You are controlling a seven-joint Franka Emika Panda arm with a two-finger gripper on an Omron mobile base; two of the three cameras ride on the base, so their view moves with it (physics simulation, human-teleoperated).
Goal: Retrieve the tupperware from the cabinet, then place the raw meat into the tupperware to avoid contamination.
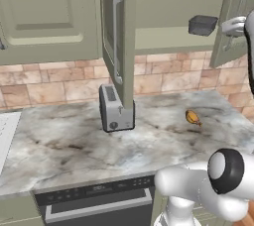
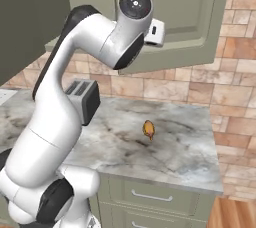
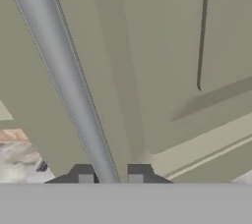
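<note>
The cabinet stands with both doors swung open. On its inner shelf sits the tupperware, a small dark grey box. My gripper is up at the right door, just right of the tupperware. In the hand view the gripper is shut on that door's silver bar handle, with a dark fingertip on each side of the bar. The raw meat, a small orange-brown lump, lies on the marble counter below.
A silver toaster stands at the back of the counter, under the open left door. A dark appliance panel sits below the counter's front edge, and drawers below its right end. A brick wall backs the counter.
</note>
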